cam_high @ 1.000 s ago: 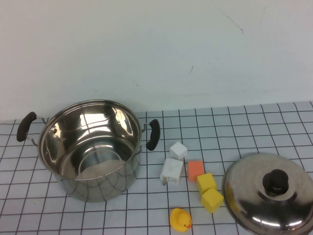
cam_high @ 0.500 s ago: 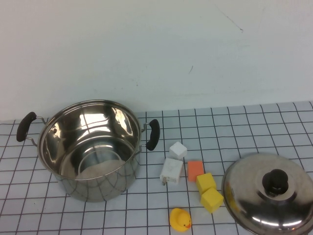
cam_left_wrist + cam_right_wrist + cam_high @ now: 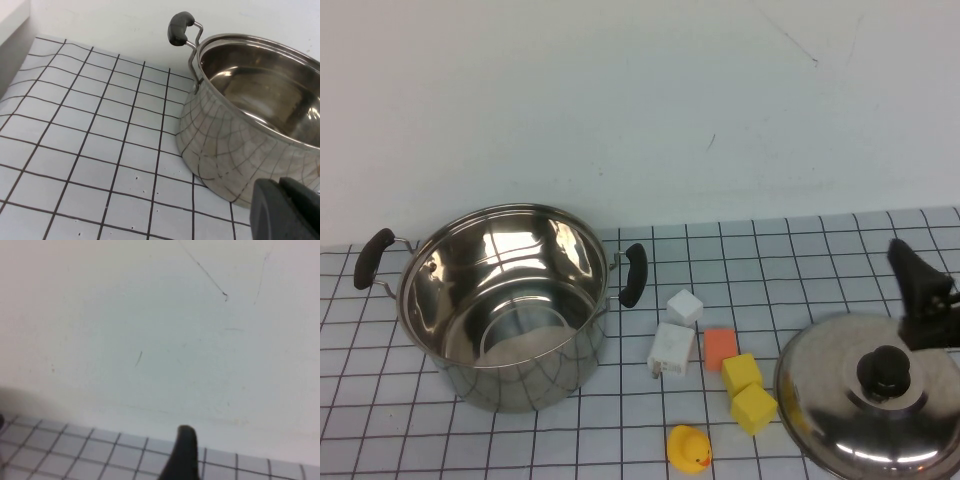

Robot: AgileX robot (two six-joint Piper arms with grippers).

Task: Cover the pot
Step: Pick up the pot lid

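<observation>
— What has changed since half a second ago?

— The right gripper [image 3: 925,300] has come into the high view at the right edge, a dark shape just above and behind the domed steel lid [image 3: 840,385] and close to its black knob [image 3: 885,370]. Half a second ago that spot showed only grid cloth. Nothing else has shifted.

— Are its jaws wide or narrow?

— Cannot tell. The high view shows one dark mass, and the right wrist view catches only a single dark finger tip [image 3: 182,455] against the white wall [image 3: 150,315].

— Where is the pot?

— The pot [image 3: 500,305] stands uncovered at the left of the counter [image 3: 800,250], upright, its polished inside bare and reflecting the grid. One black handle [image 3: 372,258] juts to the left, the other [image 3: 633,274] to the right. The lid lies well apart from it, flat on the counter at the right front corner.

— And between them?

— Two white blocks [image 3: 672,348], an orange block [image 3: 720,348] and two yellow blocks [image 3: 747,392] clustered together, with a yellow rubber duck [image 3: 689,448] just in front of them.

— The left gripper?

— Out of the high view. In the left wrist view a dark piece of the left gripper [image 3: 285,210] sits in the corner, near the pot's outer wall [image 3: 225,145]; whether its jaws are wide or narrow cannot be told.
</observation>
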